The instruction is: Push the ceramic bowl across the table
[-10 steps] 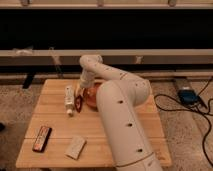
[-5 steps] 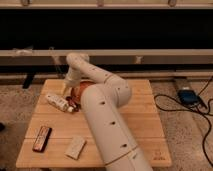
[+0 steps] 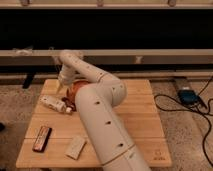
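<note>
On the table (image 3: 140,107), orange-red ceramic bowl (image 3: 75,90) half hidden, jaws (image 3: 61,86) beside it

- White arm (image 3: 102,120) rises from bottom centre and runs up-left.
- Elbow (image 3: 70,60) bends near the far-left edge, forearm dropping down.
- Gripper (image 3: 61,86) at far-left, pointing downward, low over the surface.

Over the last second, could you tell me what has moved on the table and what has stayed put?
The arm swung toward the table's far-left side, so the gripper now sits near the far-left edge. The ceramic bowl, mostly hidden by the arm, seems slightly shifted left. The white bottle turned; the dark bar and the pale block stayed put.
</note>
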Motion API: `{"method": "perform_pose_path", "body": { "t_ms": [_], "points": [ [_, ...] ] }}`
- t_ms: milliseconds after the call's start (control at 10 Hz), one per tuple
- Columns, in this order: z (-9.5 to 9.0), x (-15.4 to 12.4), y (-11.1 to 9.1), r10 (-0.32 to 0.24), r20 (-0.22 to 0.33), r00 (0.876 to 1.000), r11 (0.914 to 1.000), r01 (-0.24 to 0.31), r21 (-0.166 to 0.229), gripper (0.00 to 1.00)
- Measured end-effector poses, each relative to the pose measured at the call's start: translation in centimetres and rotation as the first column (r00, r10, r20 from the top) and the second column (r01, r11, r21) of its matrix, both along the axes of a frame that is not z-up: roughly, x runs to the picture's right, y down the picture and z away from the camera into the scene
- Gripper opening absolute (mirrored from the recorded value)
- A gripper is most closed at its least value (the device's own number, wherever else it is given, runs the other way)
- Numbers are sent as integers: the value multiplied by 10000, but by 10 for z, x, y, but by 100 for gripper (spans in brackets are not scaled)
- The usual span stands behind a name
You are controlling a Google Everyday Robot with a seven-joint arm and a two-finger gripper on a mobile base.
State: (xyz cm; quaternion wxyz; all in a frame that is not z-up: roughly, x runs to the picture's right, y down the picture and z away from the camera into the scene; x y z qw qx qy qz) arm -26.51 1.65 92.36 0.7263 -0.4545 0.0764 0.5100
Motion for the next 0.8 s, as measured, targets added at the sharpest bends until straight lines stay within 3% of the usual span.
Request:
{"method": "perform_pose_path", "body": {
  "t_ms": [100, 200, 400, 600, 800],
  "points": [
    [-7, 16, -8, -409, -593, 9974, 9976, 441, 528, 65],
    [-9, 27, -9, -650, -952, 9933, 9945, 724, 762, 65],
    [-20, 71, -16, -1202, -2201, 9680, 9765, 1552, 1494, 65],
    [-31, 95, -25, -1278, -2861, 9497, 9628, 1881, 1943, 65],
    [-33, 114, -33, -1215, -3202, 9395, 9561, 1974, 2164, 65]
  ]
}}
